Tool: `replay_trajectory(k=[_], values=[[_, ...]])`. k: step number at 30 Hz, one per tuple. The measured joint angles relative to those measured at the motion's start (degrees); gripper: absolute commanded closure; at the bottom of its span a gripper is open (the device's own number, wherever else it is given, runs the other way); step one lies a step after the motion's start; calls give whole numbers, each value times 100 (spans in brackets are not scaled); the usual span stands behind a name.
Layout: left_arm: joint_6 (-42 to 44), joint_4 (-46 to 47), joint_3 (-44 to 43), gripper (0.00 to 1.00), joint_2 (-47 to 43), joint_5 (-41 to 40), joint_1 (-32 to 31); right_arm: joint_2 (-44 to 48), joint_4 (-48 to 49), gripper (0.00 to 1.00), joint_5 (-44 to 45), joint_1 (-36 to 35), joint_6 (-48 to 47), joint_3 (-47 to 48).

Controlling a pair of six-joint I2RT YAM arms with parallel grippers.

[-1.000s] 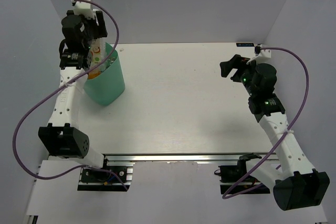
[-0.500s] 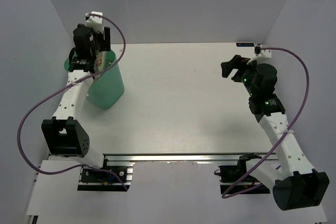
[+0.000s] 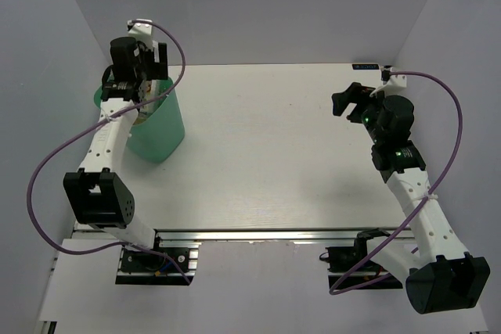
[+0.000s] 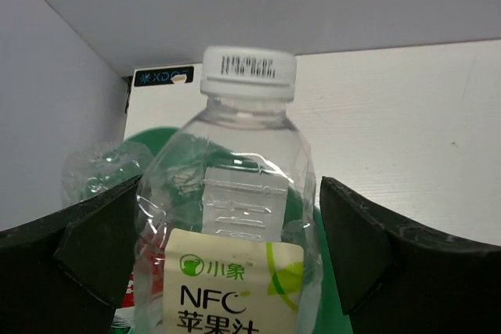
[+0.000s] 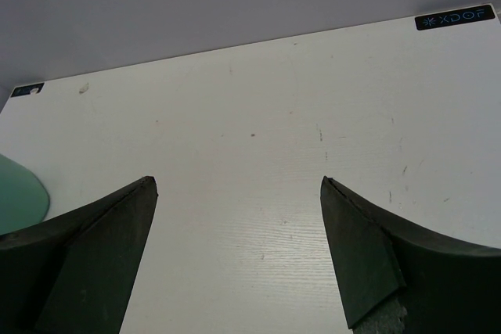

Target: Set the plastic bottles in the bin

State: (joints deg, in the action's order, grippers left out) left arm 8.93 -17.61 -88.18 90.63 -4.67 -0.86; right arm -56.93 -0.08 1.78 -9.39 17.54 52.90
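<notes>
Left wrist view: the left gripper, jaws spread wide and not visibly pinching, straddles a clear juice bottle standing cap-up in the green bin beside a crumpled bottle. The right gripper gapes wide, empty, over the table.

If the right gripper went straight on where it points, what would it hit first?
Probably the bare white table; nothing lies ahead of the right gripper. The bin sits off to one side.
</notes>
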Motion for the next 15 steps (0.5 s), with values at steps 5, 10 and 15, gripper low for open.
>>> replay_trajectory(k=[5,10,15], values=[[-208,-212,-719,2,-7,-15,0,0,-2,11,-31,2,2,0],[-590,-367,-1508,2,-13,-299,0,-7,2,11,-199,2,0,0],[-1572,-566,-1862,2,-297,-280,7,-13,-4,11,-236,2,13,0]])
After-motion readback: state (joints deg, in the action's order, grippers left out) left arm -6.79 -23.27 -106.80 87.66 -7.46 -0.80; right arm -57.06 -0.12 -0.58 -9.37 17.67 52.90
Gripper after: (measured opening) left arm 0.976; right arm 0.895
